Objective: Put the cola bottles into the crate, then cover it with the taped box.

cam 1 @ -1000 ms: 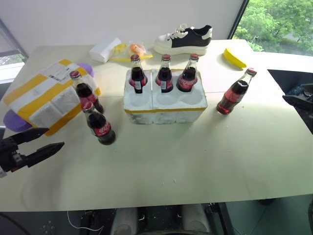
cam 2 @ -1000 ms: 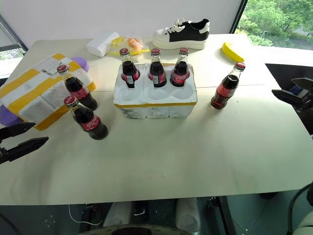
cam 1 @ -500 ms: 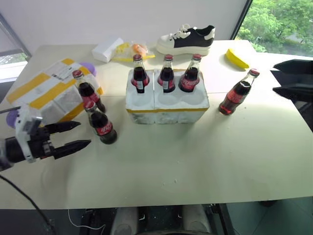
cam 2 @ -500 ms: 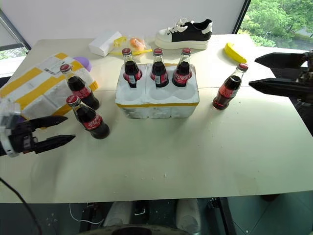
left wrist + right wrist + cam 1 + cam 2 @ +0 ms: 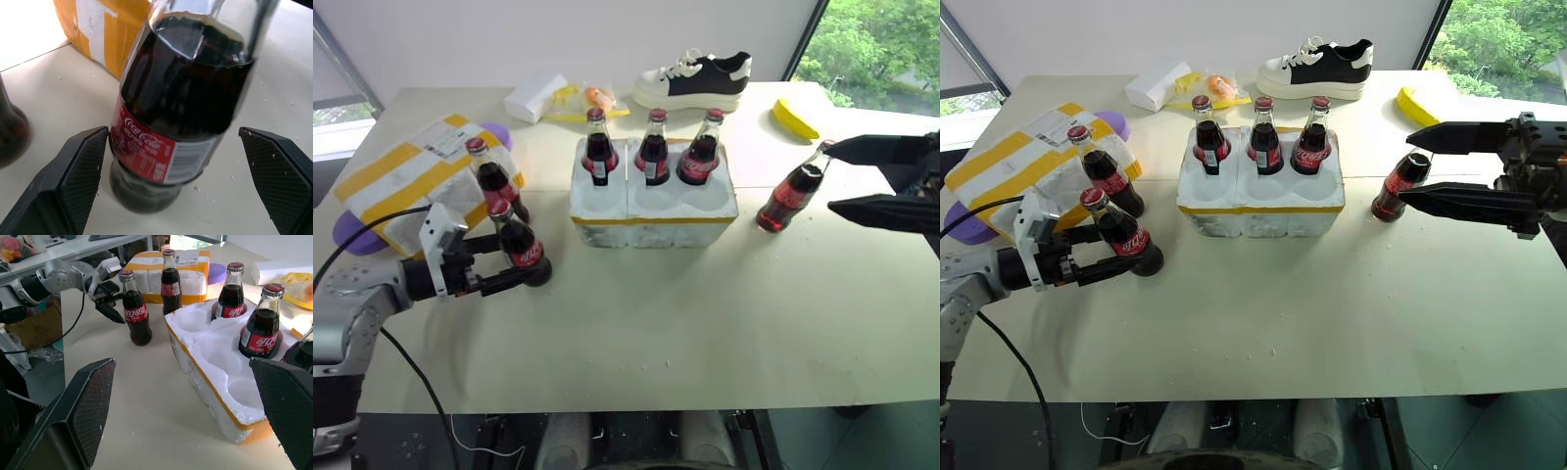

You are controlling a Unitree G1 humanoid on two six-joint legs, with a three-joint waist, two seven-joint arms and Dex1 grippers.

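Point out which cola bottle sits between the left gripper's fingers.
The nearer cola bottle of the pair beside the taped box; the left gripper brackets its base, fingers open.

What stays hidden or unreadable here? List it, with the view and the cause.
- Taped box shipping label: head views, print too small to read.
- Purple thing under the taped box: head views, mostly covered by the box.
- Cap of the cola bottle between the left gripper's fingers: left wrist view, cut off by the picture's edge.
- Packet beside the shoe: contents too small to tell.
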